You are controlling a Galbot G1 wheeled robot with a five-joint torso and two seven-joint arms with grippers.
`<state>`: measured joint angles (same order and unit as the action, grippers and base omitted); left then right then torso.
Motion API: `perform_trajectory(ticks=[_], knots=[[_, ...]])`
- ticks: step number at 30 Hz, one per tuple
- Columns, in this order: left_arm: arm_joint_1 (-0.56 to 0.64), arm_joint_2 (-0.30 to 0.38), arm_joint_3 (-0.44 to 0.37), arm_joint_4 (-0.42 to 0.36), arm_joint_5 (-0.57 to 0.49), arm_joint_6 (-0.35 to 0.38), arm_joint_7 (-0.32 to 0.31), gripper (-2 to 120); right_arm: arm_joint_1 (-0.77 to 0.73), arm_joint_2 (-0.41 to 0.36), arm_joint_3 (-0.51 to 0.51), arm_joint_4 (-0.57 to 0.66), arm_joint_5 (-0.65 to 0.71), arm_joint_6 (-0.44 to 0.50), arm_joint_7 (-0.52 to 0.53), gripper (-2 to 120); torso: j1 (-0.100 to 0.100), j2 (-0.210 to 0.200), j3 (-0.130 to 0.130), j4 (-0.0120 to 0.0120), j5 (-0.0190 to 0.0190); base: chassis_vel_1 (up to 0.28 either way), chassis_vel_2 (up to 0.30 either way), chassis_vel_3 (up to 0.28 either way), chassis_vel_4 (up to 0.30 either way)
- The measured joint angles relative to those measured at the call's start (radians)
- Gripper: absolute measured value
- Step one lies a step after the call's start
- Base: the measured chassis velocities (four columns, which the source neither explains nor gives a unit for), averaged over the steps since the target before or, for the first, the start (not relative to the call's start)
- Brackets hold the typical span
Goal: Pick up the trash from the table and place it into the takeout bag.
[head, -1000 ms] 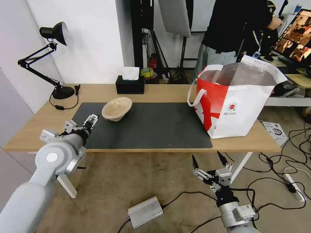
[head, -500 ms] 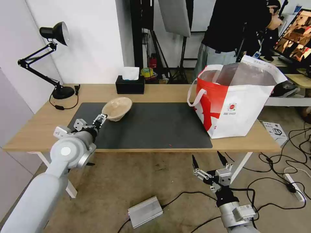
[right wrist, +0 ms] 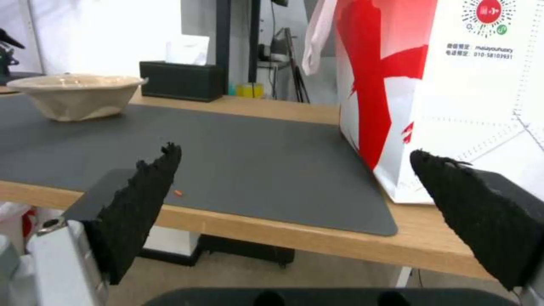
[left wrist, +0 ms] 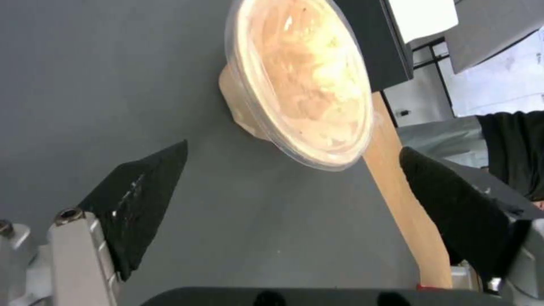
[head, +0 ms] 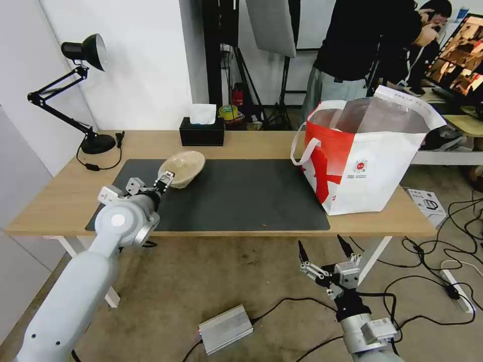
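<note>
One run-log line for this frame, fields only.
left gripper: open, at bowl rim, no grasp | right gripper: open, parked in front of table edge | bag: upright on table

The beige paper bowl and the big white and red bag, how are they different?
The beige paper-pulp bowl is small, round and low; the white boxy takeout bag with the red panel is tall, far bigger and has loop handles. The bowl sits on the dark grey mat right by the open left gripper; the bag stands partly off it, at the light-wood table's right end. Both rest on the table.
</note>
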<state>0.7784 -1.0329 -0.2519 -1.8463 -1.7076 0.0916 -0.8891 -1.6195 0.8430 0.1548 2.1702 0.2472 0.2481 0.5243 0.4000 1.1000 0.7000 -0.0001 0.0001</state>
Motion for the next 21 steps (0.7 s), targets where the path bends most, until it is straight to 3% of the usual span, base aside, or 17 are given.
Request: perform_trajectory(ticks=[21], knots=[[-0.084, -0.068, 0.056, 0.116, 0.034, 0.000, 0.004, 100, 0.000, 0.000, 0.000, 0.000, 0.000, 0.000, 0.000, 100, 0.000, 0.000, 0.000, 0.0000, 0.0000, 0.000, 0.000, 0.000, 0.000]])
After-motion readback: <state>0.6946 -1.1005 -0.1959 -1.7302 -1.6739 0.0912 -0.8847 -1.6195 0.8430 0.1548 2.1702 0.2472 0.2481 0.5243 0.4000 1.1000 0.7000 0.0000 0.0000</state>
